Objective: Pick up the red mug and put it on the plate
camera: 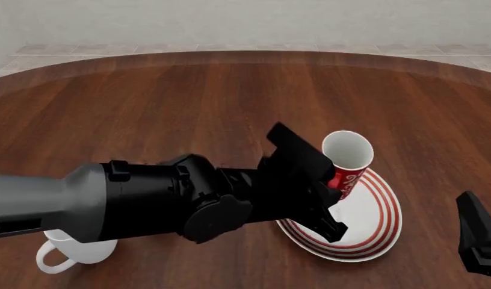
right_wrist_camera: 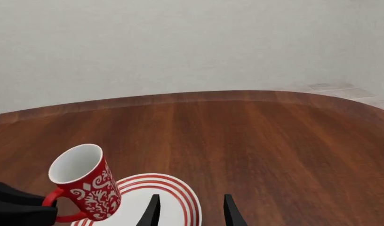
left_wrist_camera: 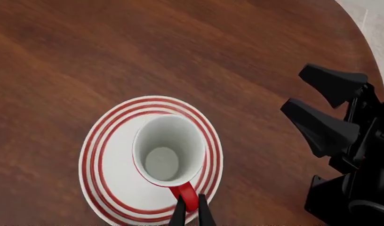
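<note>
The red mug [camera: 346, 161], white inside and with white script on its side, hangs tilted over the plate [camera: 378, 232], a white plate with red rings. My left gripper [left_wrist_camera: 190, 207] is shut on the mug's red handle [left_wrist_camera: 186, 194]. In the right wrist view the mug [right_wrist_camera: 86, 186] leans over the plate [right_wrist_camera: 173, 190]; I cannot tell whether its base touches. My right gripper [right_wrist_camera: 190, 214] is open and holds nothing. It sits low beside the plate on the right [camera: 480, 241], and in the left wrist view the right gripper [left_wrist_camera: 294, 90] also stands apart from the plate [left_wrist_camera: 104, 160].
A large white mug [camera: 69, 251] stands on the brown wooden table [camera: 149, 102] at the front left, partly under my left arm [camera: 149, 201]. The table's curved far edge runs along the pale wall and tiled floor.
</note>
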`<state>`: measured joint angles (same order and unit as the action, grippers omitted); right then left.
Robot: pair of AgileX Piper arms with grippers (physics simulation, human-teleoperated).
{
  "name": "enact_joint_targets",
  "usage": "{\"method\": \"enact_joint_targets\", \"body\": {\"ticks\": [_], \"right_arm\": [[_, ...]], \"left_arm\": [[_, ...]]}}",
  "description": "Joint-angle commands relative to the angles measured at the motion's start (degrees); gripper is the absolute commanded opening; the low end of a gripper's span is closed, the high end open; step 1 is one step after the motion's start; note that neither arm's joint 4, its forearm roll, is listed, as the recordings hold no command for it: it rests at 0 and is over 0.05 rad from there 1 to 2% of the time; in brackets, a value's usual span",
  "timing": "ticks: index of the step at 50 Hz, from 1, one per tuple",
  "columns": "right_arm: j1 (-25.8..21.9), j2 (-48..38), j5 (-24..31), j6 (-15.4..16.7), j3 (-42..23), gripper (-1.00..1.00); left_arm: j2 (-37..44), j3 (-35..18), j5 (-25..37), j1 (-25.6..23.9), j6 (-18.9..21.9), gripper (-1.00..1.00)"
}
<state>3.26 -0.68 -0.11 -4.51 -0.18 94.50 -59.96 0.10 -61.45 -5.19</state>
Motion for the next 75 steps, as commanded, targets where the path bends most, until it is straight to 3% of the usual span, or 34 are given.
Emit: {"method": "enact_joint_targets", "body": {"ticks": [1,35,75], "right_arm": [[0.0,0.0,0.0,0.1,0.0,1.00],[0.0,0.1,0.0,0.0,0.0,1.00],[0.1,0.1,0.0,-0.1,0.0,1.00]], "left_arm": [[-0.1,0.5,-0.7,-0.6,0.1,-1.00],[2.4,0.4,-1.5,-3.5,-2.5,-1.00],[5.2,0.2,-3.2,-2.9,-1.9,-1.00]]}}
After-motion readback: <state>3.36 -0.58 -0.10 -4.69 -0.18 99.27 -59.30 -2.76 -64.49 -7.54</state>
